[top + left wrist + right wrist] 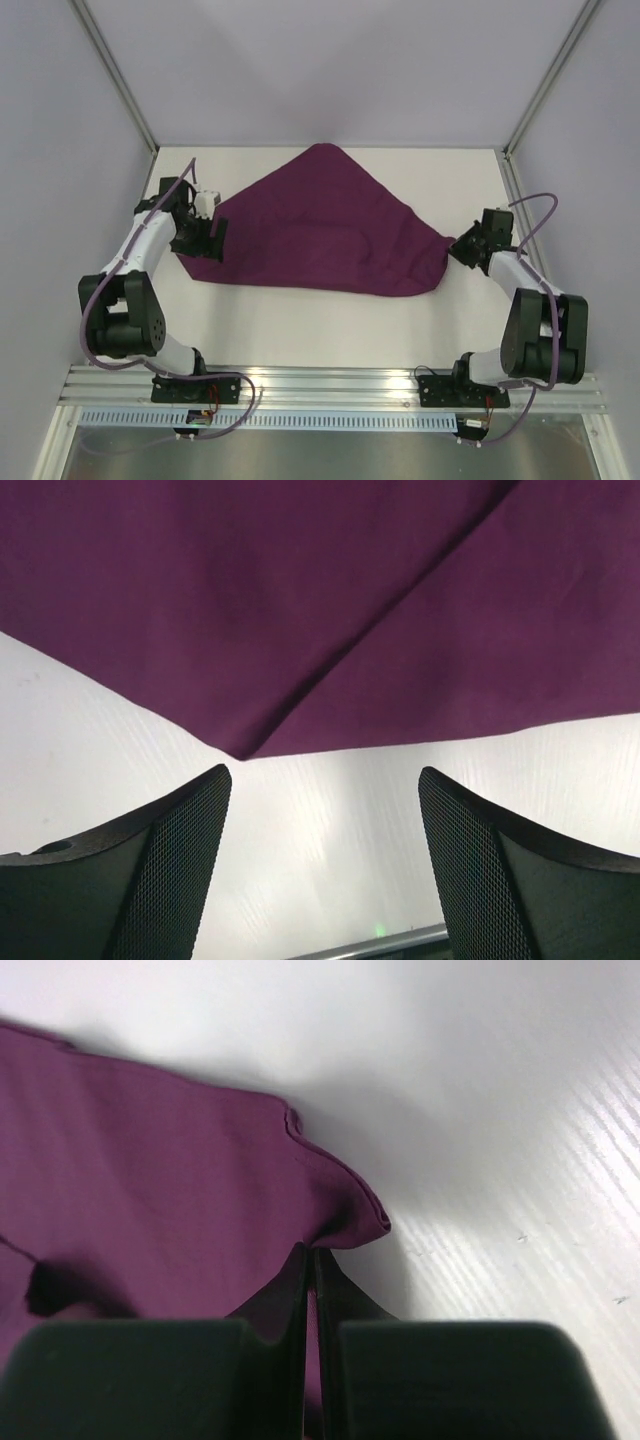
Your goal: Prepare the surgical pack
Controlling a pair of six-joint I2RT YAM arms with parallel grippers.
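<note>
Cloth [325, 225]: purple, lying in a rough triangle across the middle of the table [300, 325], one layer folded diagonally over another at its left end.
Left gripper [325, 780]: jaws wide apart, nothing between them; the cloth's left corner lies on the table just ahead of the fingertips, apart from them.
Right gripper [312, 1260]: jaws pinched together on the cloth's right corner, with fabric bunched at the tips.

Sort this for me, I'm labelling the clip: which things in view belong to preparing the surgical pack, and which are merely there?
Belongs to the job: purple cloth; right gripper, shut on its right corner; left gripper, open by its left corner.
Merely there: table; metal rail at the near edge.
</note>
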